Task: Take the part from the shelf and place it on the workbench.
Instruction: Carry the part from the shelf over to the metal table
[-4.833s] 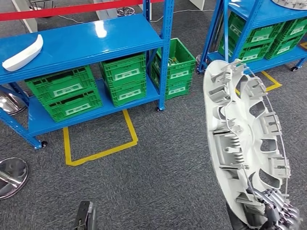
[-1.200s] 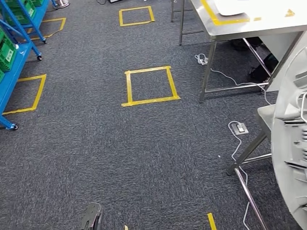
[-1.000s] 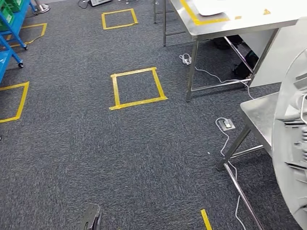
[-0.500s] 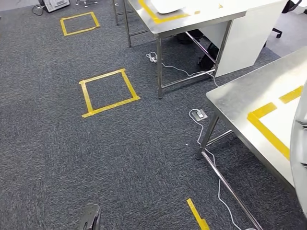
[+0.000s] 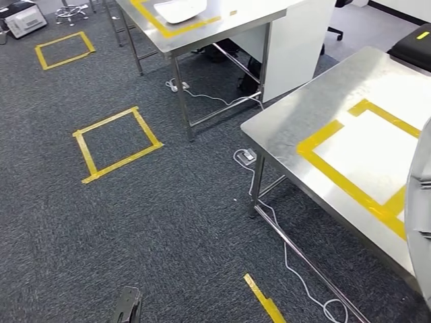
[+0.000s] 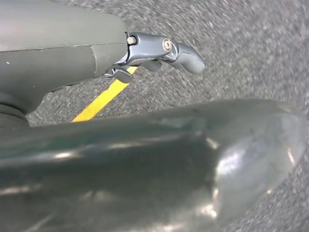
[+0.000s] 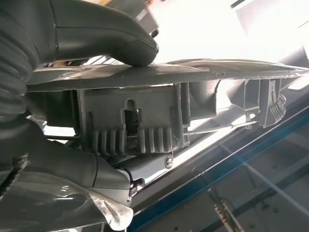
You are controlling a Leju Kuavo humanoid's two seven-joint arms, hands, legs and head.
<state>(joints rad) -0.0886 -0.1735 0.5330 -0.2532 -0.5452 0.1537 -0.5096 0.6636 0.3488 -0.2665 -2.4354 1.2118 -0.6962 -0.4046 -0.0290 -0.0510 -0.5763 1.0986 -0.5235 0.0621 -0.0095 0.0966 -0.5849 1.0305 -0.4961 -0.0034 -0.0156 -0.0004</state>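
Gripping the pale grey ribbed plastic disc-shaped part (image 7: 153,116) edge-on, the right hand (image 7: 73,96) pinched its rim between thumb and fingers (image 7: 109,174); the part hung at the near edge of the brushed steel surface (image 5: 285,121) bearing a yellow tape rectangle (image 5: 351,185). Open dark grey carpet (image 5: 152,229) lay alongside. The left hand (image 6: 153,50) hung over carpet; finger state indeterminate. No legible writing.

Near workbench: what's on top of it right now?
The near workbench carries a yellow tape rectangle around a bare patch. The held part hides its right end.
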